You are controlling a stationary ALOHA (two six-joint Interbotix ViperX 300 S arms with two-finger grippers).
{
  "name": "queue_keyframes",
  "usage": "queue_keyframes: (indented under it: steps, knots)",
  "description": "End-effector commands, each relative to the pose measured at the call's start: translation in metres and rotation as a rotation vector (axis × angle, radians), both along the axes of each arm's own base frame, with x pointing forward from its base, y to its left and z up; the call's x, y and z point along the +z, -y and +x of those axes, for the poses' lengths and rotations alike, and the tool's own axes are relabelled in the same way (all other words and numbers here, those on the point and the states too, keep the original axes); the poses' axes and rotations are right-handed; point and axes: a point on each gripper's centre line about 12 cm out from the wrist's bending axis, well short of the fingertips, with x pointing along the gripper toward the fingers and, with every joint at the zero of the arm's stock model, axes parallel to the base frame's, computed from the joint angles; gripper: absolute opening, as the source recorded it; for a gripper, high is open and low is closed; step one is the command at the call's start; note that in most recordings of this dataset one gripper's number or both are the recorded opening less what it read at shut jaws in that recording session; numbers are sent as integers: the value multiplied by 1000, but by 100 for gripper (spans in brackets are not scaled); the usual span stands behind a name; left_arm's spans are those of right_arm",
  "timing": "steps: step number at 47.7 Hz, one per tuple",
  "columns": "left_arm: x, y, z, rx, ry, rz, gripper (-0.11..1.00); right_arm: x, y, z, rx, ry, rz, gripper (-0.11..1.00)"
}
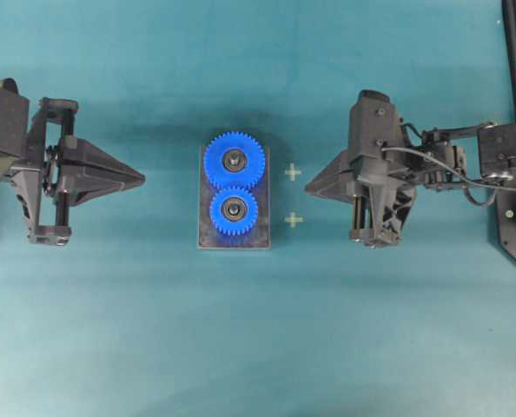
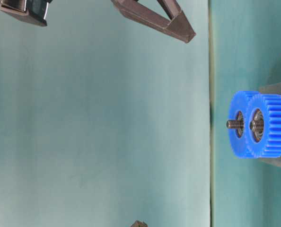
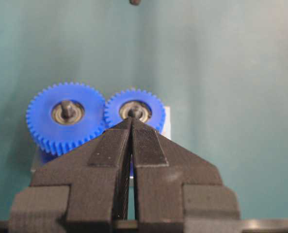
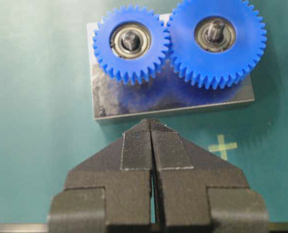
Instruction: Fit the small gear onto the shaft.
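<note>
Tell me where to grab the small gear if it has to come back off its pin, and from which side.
Grip the small gear by its toothed rim, coming straight down from above. It lies flat on the grey plate with the pin through its hub, so only the rim is free. Place the jaws across its left and right edges in the overhead view; the large gear meshes on the far side.

**Plate sides open, top taken**

Bare mat lies all round the plate (image 1: 204,239). Left gripper (image 1: 142,180) and right gripper (image 1: 308,186), tips together, sit well apart from it on either side. On the plate, small gear (image 1: 234,210) meshes with big gear (image 1: 234,160), no gap between.
</note>
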Motion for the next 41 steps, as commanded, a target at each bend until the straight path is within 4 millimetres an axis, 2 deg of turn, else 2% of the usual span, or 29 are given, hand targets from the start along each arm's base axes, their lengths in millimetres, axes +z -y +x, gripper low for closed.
queue_keyframes:
  steps: [1,41]
  knots:
    - [5,1,2,-4,21,0,0,8,1,3,4,32,-8,-1]
    - [2,4,-1,-15,15,1,0,6,7,3,-13,64,-9,-1]
